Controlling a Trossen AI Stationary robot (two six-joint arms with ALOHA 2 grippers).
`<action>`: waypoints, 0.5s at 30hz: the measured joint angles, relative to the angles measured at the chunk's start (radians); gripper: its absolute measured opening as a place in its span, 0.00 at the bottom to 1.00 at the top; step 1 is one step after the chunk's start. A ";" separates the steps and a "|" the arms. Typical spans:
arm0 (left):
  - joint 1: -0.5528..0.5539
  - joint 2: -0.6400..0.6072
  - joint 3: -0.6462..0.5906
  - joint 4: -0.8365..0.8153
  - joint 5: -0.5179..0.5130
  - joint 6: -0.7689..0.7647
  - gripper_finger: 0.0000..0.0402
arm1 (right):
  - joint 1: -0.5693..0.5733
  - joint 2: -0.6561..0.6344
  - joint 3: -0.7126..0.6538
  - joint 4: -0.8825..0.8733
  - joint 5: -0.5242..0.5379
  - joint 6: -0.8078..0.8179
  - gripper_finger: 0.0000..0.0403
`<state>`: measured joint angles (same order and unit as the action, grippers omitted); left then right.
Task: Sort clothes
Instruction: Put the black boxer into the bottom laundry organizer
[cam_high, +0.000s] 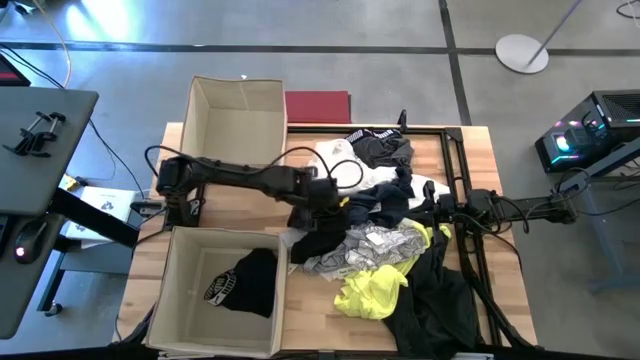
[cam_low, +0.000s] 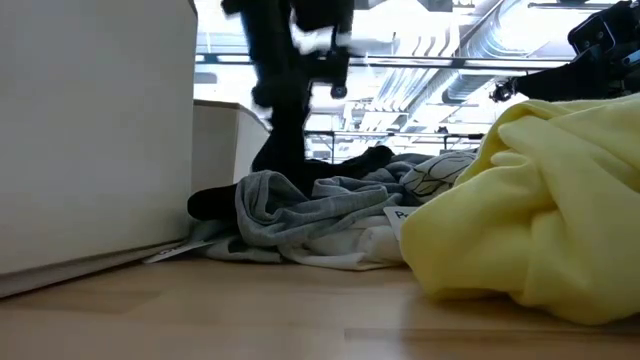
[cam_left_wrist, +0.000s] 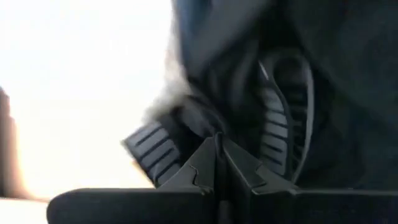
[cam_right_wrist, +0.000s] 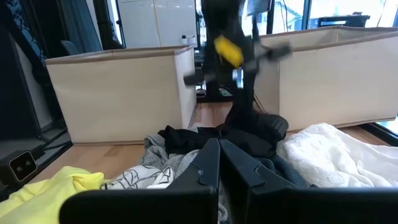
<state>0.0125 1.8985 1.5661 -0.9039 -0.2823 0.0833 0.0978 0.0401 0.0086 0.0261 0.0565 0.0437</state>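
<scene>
High view, left to right. Two beige fabric boxes with stiff upright walls stand at the table's left: the far box (cam_high: 238, 115) at 11 o'clock, and the near box (cam_high: 222, 290) at 7 o'clock, which holds a crumpled black garment with a white print (cam_high: 244, 283). A flat dark red rectangle (cam_high: 318, 106) lies at 12 o'clock beside the far box.

The left arm reaches from 9 o'clock toward the table's centre. The left gripper (cam_high: 318, 207) is clamped on a black garment (cam_high: 322, 238), whose limp cloth hangs from the fingers and trails onto the pile. In the left wrist view the fingers (cam_left_wrist: 239, 163) meet around dark ribbed fabric.

The clothes form a loose heap of soft folds from the centre toward 3 o'clock. A white garment (cam_high: 335, 160) with a quilted texture lies at 1 o'clock. A light grey garment with dark line markings (cam_high: 372, 247) lies at the centre. A neon yellow garment (cam_high: 378, 288) of thick fleecy cloth bunches at 5 o'clock, and a smooth black garment (cam_high: 435, 305) spreads beside it.

The right gripper (cam_high: 440, 212) rests at 3 o'clock at the heap's edge. In the right wrist view its two fingers (cam_right_wrist: 239, 163) are pressed together with nothing between them.
</scene>
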 joint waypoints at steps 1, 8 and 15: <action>-0.011 -0.005 0.041 -0.023 -0.023 0.001 0.01 | 0.000 0.001 0.000 0.000 0.000 0.000 0.00; -0.102 -0.046 0.332 -0.055 -0.173 0.126 0.00 | 0.000 0.016 0.000 0.000 0.000 0.000 0.00; -0.231 -0.105 0.574 -0.060 -0.456 0.318 0.00 | 0.000 0.018 0.000 0.000 0.000 0.000 0.00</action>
<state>-0.2190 1.7934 2.1397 -0.9634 -0.7385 0.4011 0.0978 0.0586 0.0086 0.0261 0.0563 0.0438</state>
